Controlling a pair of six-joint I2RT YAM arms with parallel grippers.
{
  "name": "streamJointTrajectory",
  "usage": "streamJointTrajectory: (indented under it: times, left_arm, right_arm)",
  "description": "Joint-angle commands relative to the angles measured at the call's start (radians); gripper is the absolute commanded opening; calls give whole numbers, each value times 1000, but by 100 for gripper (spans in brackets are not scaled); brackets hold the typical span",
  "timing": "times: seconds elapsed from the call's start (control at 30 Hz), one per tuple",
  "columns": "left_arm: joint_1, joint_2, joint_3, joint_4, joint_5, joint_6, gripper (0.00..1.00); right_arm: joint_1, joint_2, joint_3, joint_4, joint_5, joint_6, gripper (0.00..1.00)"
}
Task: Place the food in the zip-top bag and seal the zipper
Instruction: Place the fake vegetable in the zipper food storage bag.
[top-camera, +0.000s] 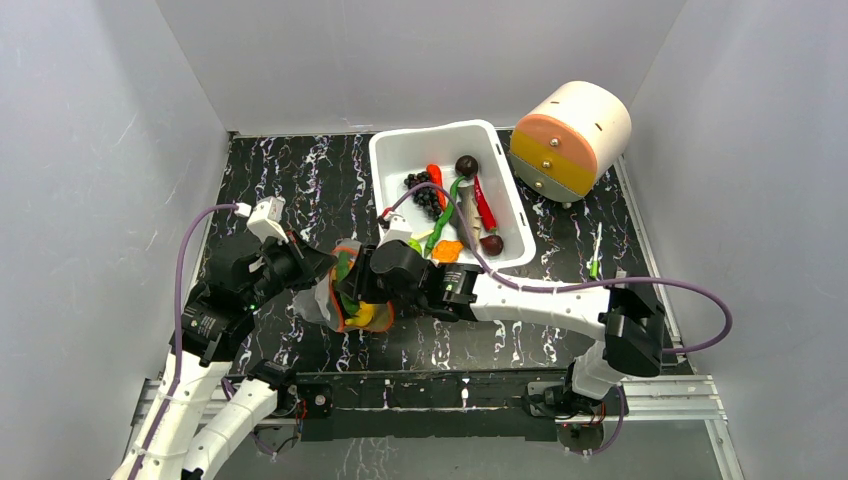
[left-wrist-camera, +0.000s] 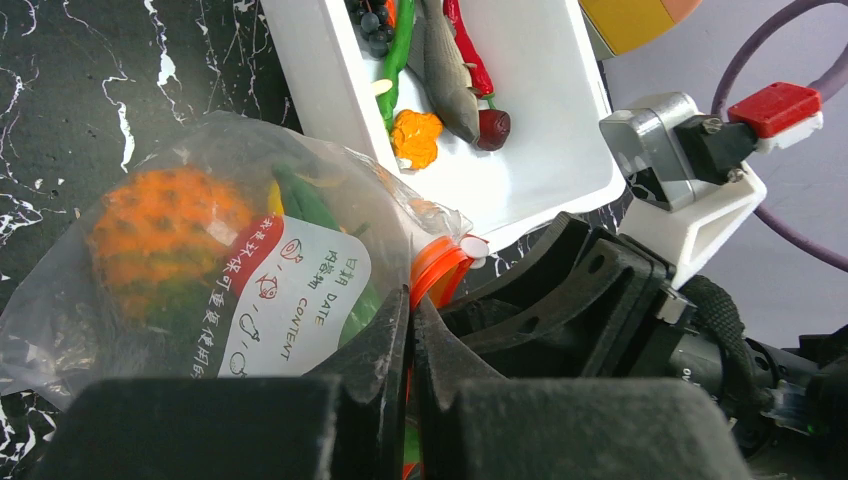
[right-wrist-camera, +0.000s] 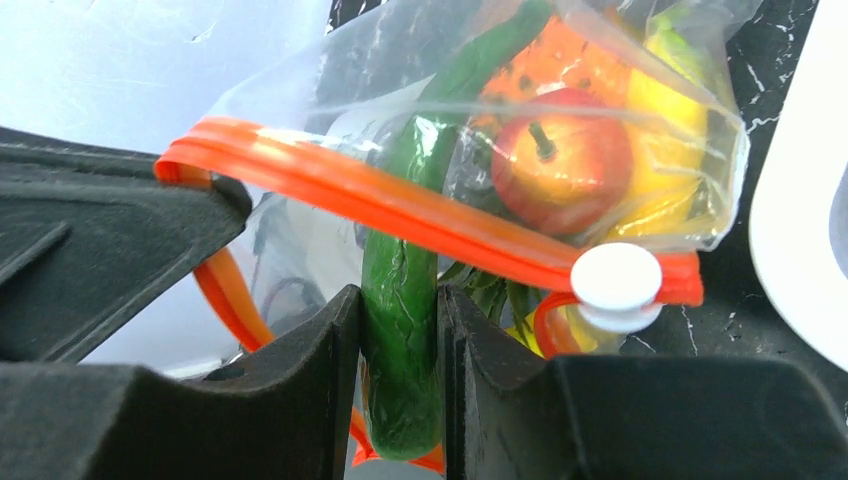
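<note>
Abt halfway: left hand (left-wrist-camera: 410, 300) pinches the zipper (right-wrist-camera: 400, 205) open, right hand (right-wrist-camera: 400, 300) pinches a green veg (right-wrist-camera: 400, 250) into the zip-top bag (left-wrist-camera: 300, 290) on the counter (top-camera: 290, 170), apple (right-wrist-camera: 560, 160) already inside; fish (left-wrist-camera: 445, 70) & grapes (top-camera: 425, 192) wait in bin (left-wrist-camera: 560, 120), unsealed.

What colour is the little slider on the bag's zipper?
White: a round slider on the red-orange zipper. The right wrist view shows it best.
</note>
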Motion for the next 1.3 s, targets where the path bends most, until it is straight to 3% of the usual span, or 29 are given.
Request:
streamJointTrajectory:
  times: [0.0, 0.33, 0.63, 0.83, 1.27]
  left_arm:
    - [1, -12, -1, 26, 35, -16, 0]
    - [1, -19, -8, 31, 34, -27, 0]
    - [1, -12, -15, 46, 28, -27, 0]
    - [0, -5, -7, 41, 14, -15, 0]
    - [0, -3, 9, 13, -11, 37, 0]
  right_arm:
    - [1, 14, 58, 76, 64, -16, 24]
    - [0, 70, 92, 87, 58, -39, 32]
    - [0, 9, 99, -35, 61, -109, 54]
    - [0, -69, 81, -73, 48, -174, 54]
    - [-53, -184, 121, -173, 35, -484, 53]
